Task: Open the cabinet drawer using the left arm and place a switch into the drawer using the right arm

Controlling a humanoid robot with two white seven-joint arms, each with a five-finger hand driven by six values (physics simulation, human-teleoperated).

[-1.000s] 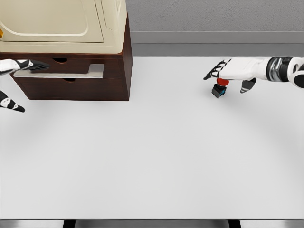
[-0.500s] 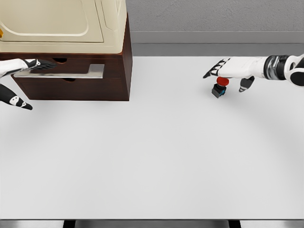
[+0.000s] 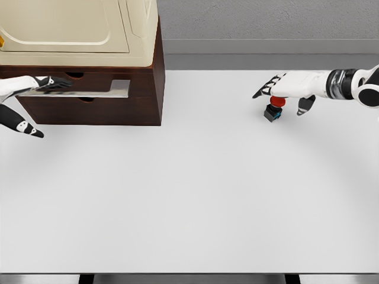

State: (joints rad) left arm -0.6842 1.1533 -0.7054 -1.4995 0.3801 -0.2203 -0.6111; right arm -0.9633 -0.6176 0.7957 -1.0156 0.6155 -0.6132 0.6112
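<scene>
Dark brown cabinet (image 3: 95,100), red-capped black switch (image 3: 274,109), white table (image 3: 195,195)

The white table (image 3: 189,201) is bare over its whole middle and front, so a hand can travel freely there. The only tall obstacle is the brown cabinet (image 3: 118,97) in the far left corner, with a cream appliance (image 3: 77,29) on top of it — this blocks any way over the top. The silver drawer handle (image 3: 89,90) runs along the cabinet front, and the left hand (image 3: 26,97) stands at its left end. The small switch (image 3: 273,109) stands far right, under the right hand (image 3: 290,89) — well apart from the cabinet, with open table between them.
</scene>
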